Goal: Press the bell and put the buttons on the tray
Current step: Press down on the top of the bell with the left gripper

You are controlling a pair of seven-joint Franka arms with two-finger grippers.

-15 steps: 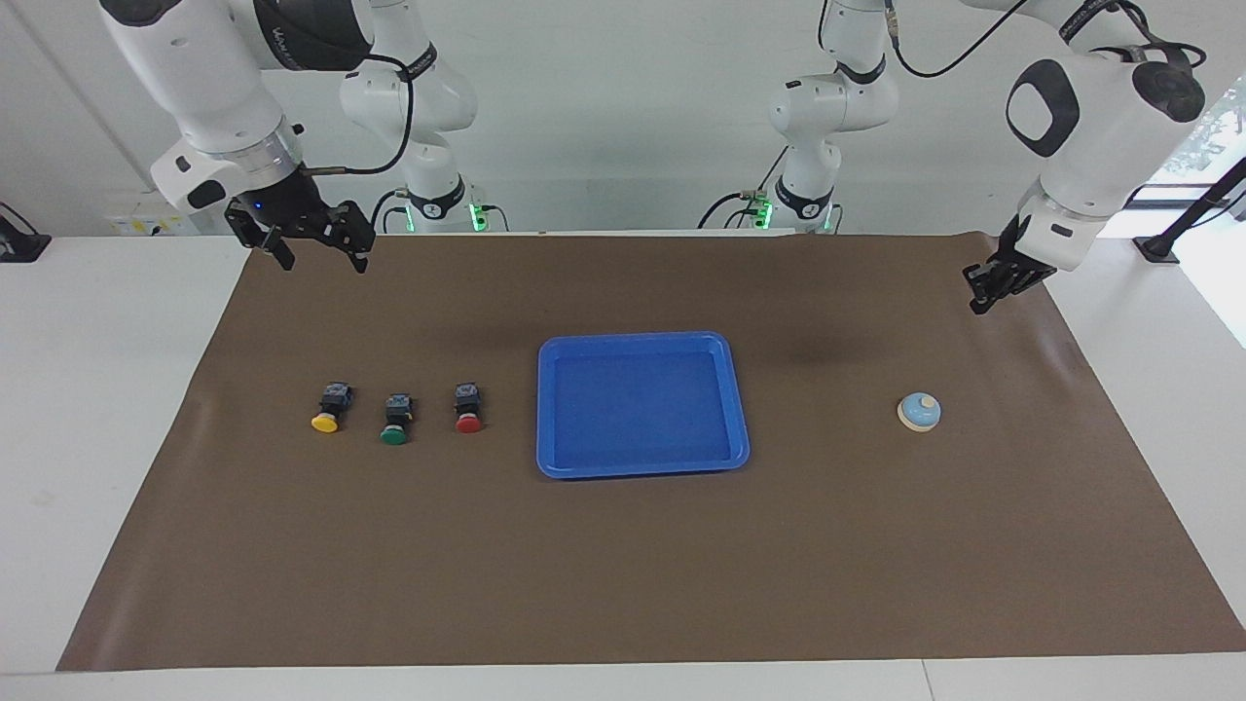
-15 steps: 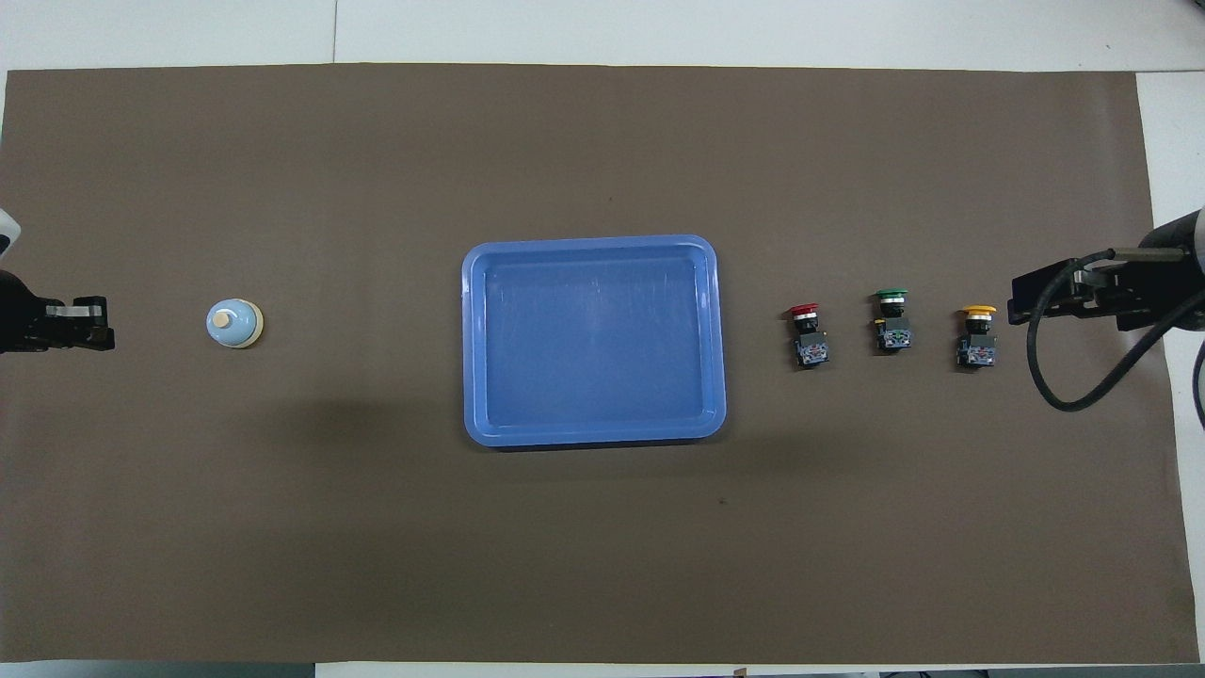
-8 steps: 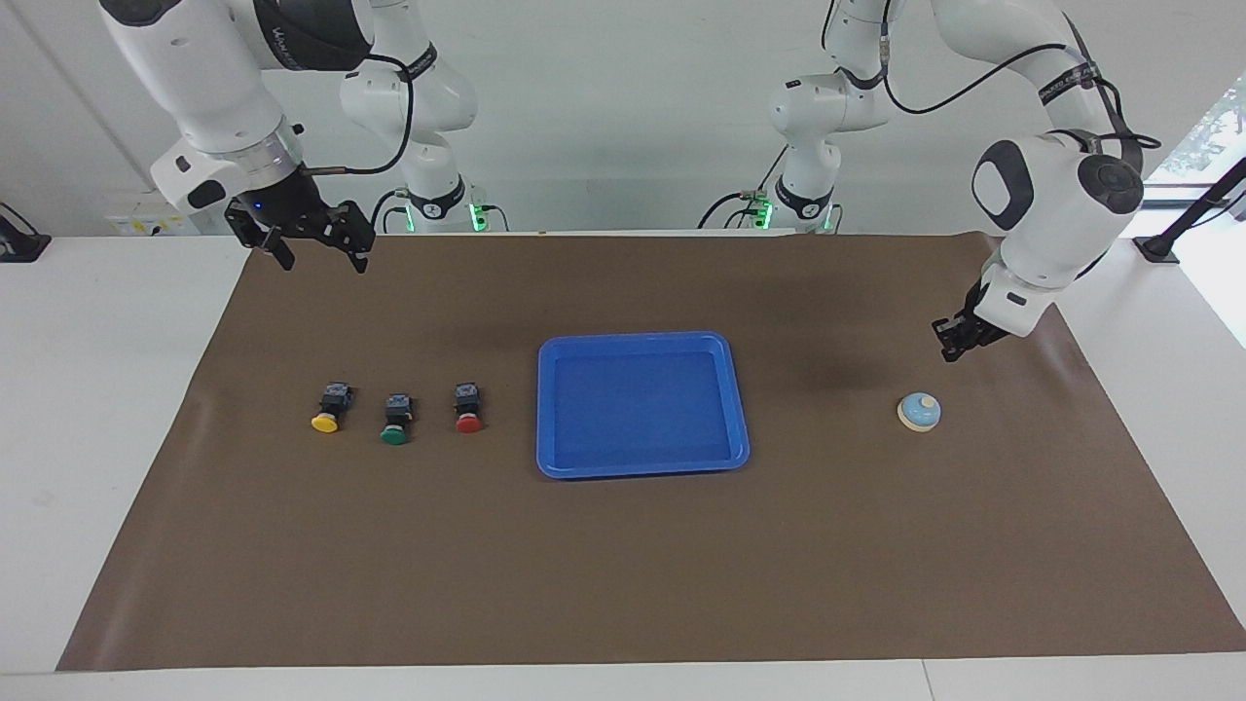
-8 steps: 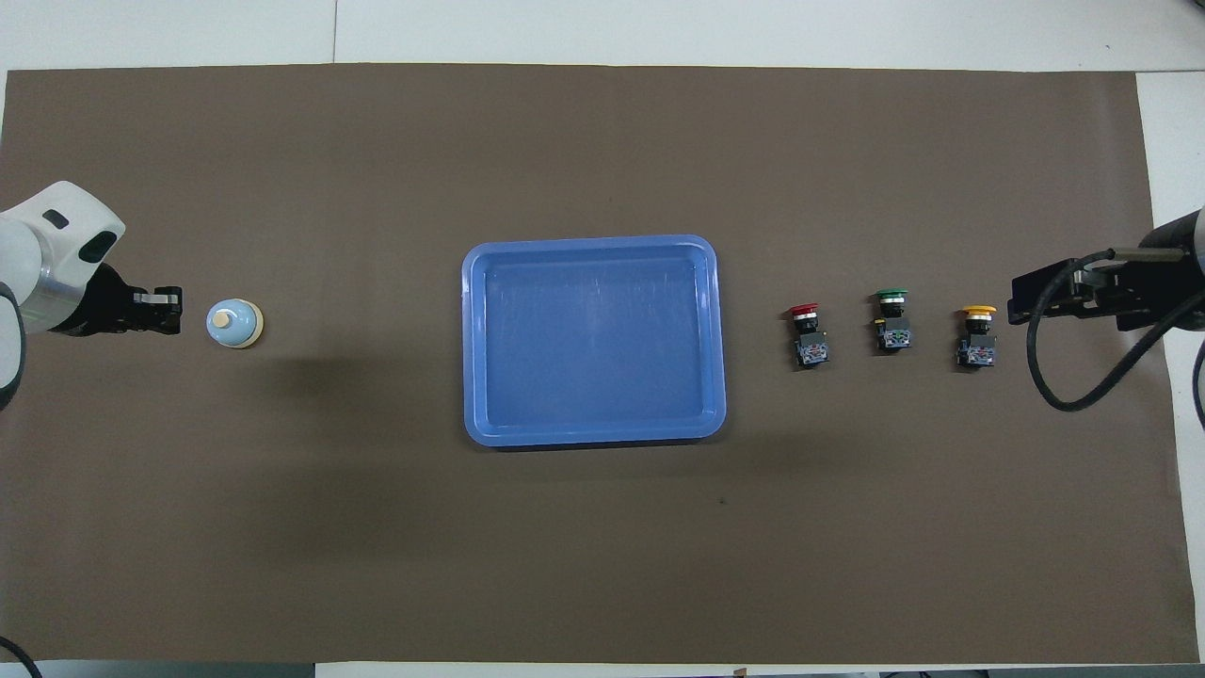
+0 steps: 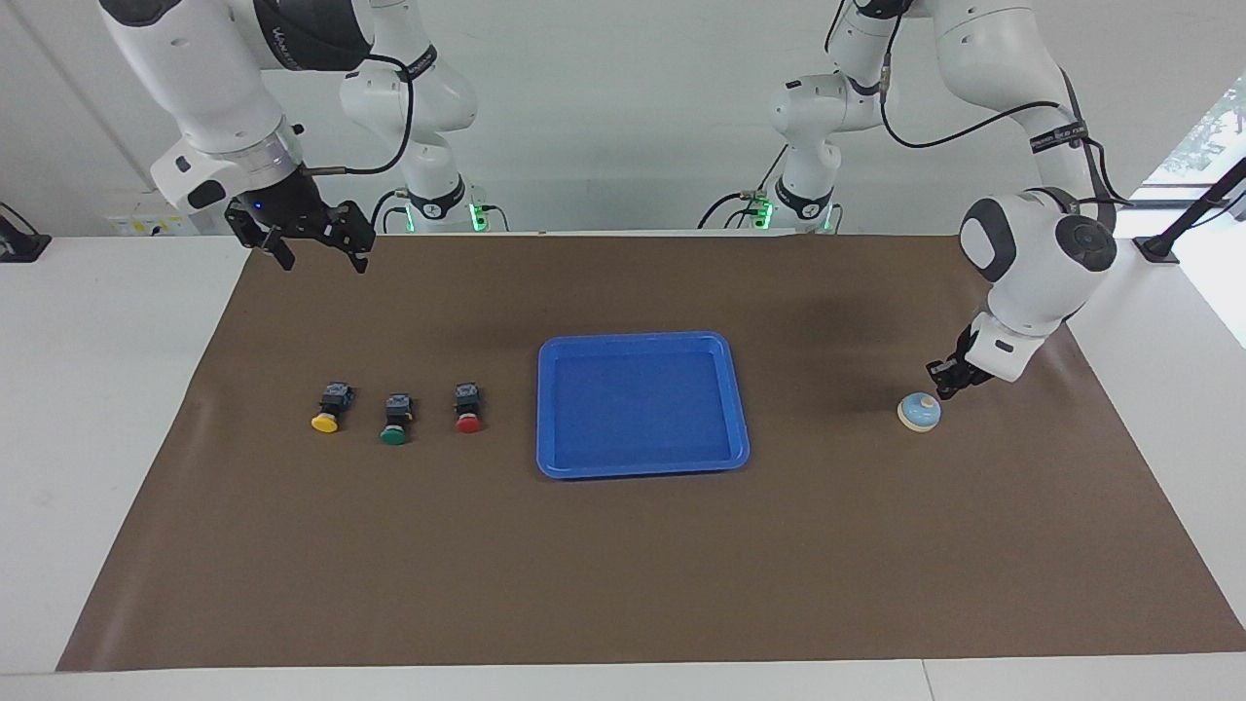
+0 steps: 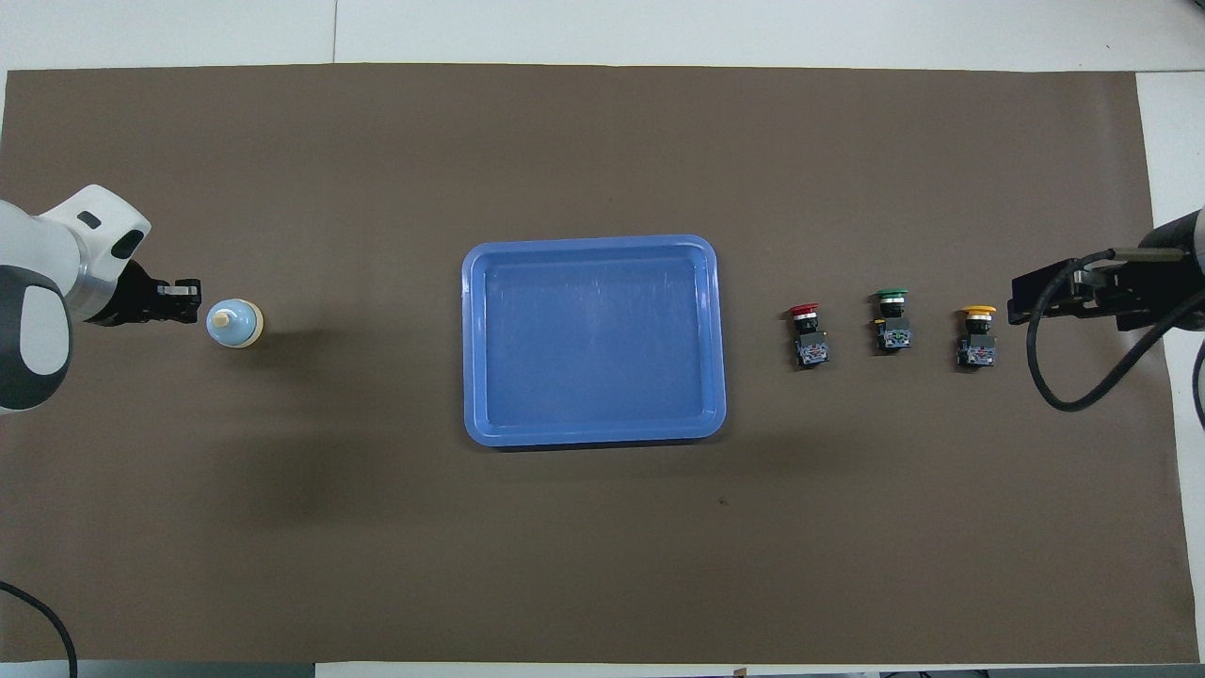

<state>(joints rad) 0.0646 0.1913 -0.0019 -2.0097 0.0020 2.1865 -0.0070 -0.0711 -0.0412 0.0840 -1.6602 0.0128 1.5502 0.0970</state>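
Observation:
The bell point(image 5: 919, 412) point(image 6: 233, 323), a light blue dome with a cream knob, stands on the brown mat toward the left arm's end. My left gripper point(image 5: 942, 380) point(image 6: 191, 296) is shut and hangs just above the bell, a little to one side of its knob, holding nothing. The blue tray point(image 5: 740, 433) point(image 6: 475, 377) lies at the mat's middle with nothing in it. Toward the right arm's end three buttons lie in a row: red point(image 5: 468, 407) point(image 6: 807, 334), green point(image 5: 395, 420) point(image 6: 891, 319), yellow point(image 5: 329, 407) point(image 6: 975, 336). My right gripper point(image 5: 316, 251) point(image 6: 1021, 306) waits open, raised above the middle of the mat's end.
A brown mat point(image 5: 623, 565) covers most of the white table point(image 5: 107, 389). A black cable point(image 6: 1064, 377) loops down from the right wrist near the yellow button.
The left arm has swung in and come down from the mat's edge to just above the bell, its gripper staying shut. The right arm has not moved.

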